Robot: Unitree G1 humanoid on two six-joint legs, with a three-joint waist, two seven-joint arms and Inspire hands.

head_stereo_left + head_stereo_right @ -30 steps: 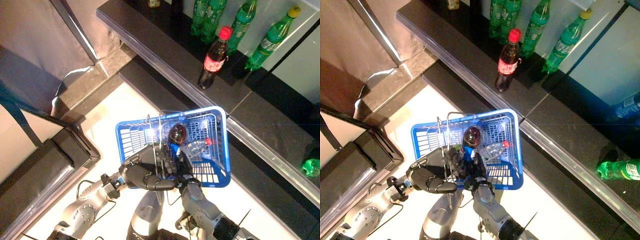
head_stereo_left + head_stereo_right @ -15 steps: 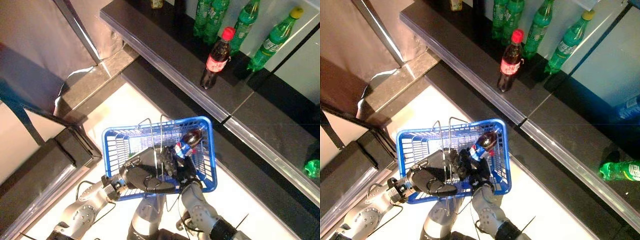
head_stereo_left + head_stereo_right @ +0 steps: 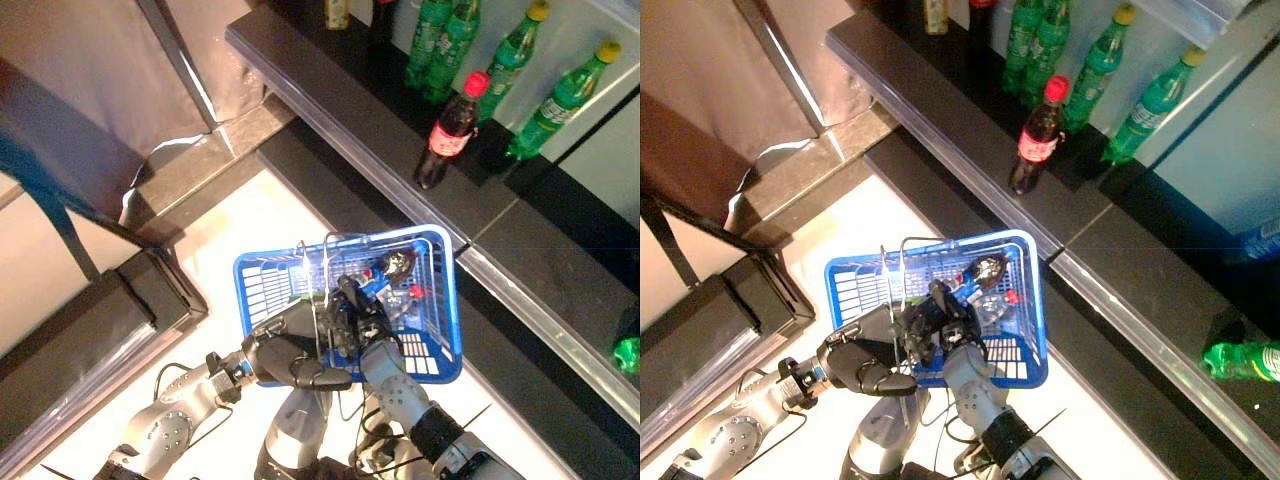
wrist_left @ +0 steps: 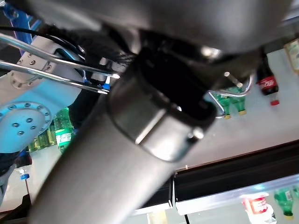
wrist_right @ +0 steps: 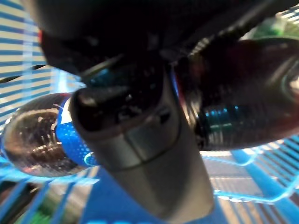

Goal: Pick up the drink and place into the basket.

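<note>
My left hand (image 3: 285,357) is curled round the two wire handles (image 3: 318,262) of a blue plastic basket (image 3: 443,300) and holds it off the floor. Inside the basket, my right hand (image 3: 352,312) grips a dark cola bottle with a blue label (image 3: 387,268), which lies tilted, its far end toward the basket's back wall. The right wrist view shows my thumb (image 5: 140,135) across the bottle (image 5: 35,142), with the basket's blue mesh behind. The left wrist view shows the wire handles (image 4: 51,60) beside my hand.
A clear bottle with a red cap (image 3: 412,294) lies in the basket. On the dark shelf beyond stand a red-capped cola bottle (image 3: 450,130) and several green bottles (image 3: 560,95). Another green bottle (image 3: 628,353) lies at far right. A black counter (image 3: 90,340) flanks the left.
The camera has shifted. The basket has swung in my left hand. The cola bottle in my right hand has tipped from end-on to lying sideways inside the basket.
</note>
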